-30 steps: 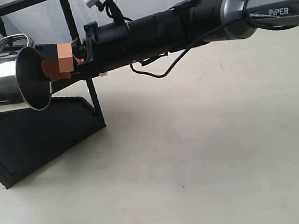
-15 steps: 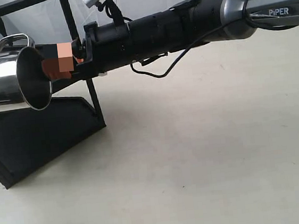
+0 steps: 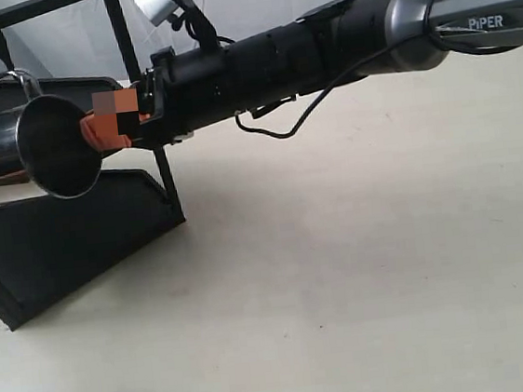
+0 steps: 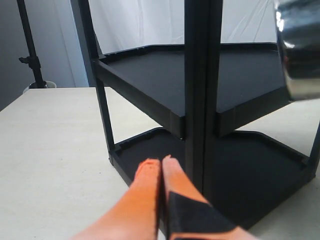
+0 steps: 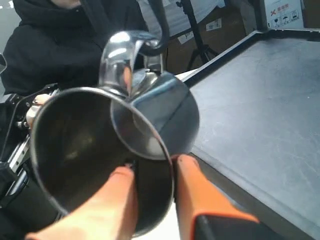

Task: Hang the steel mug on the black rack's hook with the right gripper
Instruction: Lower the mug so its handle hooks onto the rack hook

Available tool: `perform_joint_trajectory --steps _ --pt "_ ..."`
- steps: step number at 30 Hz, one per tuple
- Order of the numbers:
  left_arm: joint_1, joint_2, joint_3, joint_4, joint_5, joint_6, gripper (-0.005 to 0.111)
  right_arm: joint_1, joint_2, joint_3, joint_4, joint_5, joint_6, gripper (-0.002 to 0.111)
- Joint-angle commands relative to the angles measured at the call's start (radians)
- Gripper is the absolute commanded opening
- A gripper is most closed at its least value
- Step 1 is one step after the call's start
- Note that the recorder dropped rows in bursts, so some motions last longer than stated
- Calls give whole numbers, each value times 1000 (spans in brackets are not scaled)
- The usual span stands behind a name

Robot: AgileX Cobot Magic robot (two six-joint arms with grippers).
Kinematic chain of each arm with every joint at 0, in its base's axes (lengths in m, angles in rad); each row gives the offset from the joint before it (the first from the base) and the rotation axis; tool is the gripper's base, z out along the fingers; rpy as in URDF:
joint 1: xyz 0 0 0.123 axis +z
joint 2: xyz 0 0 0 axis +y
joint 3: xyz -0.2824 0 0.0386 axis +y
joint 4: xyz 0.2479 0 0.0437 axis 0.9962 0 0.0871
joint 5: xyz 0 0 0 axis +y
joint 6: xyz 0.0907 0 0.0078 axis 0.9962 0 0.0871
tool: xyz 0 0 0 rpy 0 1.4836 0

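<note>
The steel mug (image 3: 28, 155) lies on its side in the air beside the black rack's (image 3: 70, 240) upper shelf, mouth toward the arm, loop handle (image 3: 8, 84) on top. My right gripper (image 3: 98, 132) is part open at the mug's rim (image 5: 150, 150), one orange finger (image 5: 117, 200) inside and one outside. In the right wrist view a dark curved bar (image 5: 159, 27) stands just behind the handle; whether it passes through the loop is unclear. My left gripper (image 4: 161, 164) is shut and empty, low in front of a rack post (image 4: 202, 75), with the mug (image 4: 300, 50) up beside it.
The right arm (image 3: 320, 45) with its loose black cable (image 3: 282, 128) stretches across the beige table (image 3: 363, 270). A person in black (image 5: 55, 45) sits behind the mug in the right wrist view. A tripod stand (image 4: 31, 50) stands off the table's far edge.
The right gripper has barely moved, but the mug has turned so the handle stands more upright. The left gripper's earlier position is not shown.
</note>
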Motion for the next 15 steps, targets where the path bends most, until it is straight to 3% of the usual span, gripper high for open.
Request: perform_joint_trajectory --steps 1,15 --pt "-1 -5 -2 3 -4 -2 2 -4 -1 0 -1 3 -2 26" --pt "-1 -5 -2 3 -4 -2 2 -4 -3 -5 5 22 -2 27"
